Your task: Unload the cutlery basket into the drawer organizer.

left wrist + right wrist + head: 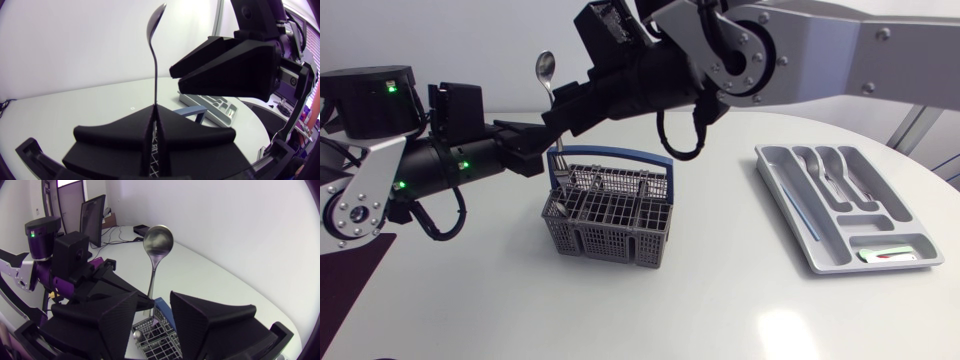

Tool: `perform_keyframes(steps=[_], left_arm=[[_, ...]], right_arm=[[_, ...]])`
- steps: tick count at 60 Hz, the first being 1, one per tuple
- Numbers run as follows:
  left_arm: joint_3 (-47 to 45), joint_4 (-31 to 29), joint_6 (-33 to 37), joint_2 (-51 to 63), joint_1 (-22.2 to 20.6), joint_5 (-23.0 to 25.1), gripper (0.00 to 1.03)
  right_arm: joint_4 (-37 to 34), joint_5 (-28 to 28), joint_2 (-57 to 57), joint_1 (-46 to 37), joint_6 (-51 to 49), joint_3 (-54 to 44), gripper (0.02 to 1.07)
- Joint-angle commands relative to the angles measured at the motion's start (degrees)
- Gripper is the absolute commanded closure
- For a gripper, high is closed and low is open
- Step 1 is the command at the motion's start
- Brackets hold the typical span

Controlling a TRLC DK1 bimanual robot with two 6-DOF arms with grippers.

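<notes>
right arm (650, 85) over basket (610, 238), organizer (895, 210) unobstructed

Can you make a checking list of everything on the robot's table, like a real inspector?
Surface: white table.
Job's things: basket mid-table with cutlery inside; organizer to its right, holding spoons; spoon held upright over the basket.
Clutter: nothing seen.
End effectors: left end effector shut on the spoon's handle; right end effector open, close beside the spoon.
Cables: black cables loop under both arms.
Surroundings: nothing seen.

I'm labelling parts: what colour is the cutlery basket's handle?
The handle is blue, over the grey basket; clearest in the head view.
</notes>
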Motion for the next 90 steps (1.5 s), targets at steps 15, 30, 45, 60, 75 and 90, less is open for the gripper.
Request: perform_keyframes(steps=[15,30,45,60,75,90], left_arm=[[2.74,0.36,-3.02,2.35,2.04,3.46,1.01],[3.36,0.00,-4.25,2.96,2.83,4.69,1.01],[4.24,-0.08,-5.48,4.10,4.06,6.54,1.01],[4.41,0.00,-5.83,4.54,4.24,6.97,1.01],[4.41,0.00,-5.83,4.72,4.32,7.15,1.01],[4.32,0.00,-5.74,4.90,4.32,7.24,1.01]], right_arm=[[0.07,-1.21,5.10,-0.54,5.30,6.48,0.61],[-2.74,-1.74,7.83,-0.81,7.14,11.31,0.71],[-3.71,-1.83,8.62,-0.90,7.58,12.11,0.79],[-3.79,-2.62,9.85,-0.90,7.50,12.90,0.80],[-3.27,-2.70,10.90,-0.90,7.50,13.16,0.80],[-2.56,-2.44,10.82,-0.63,7.23,13.16,0.81]])
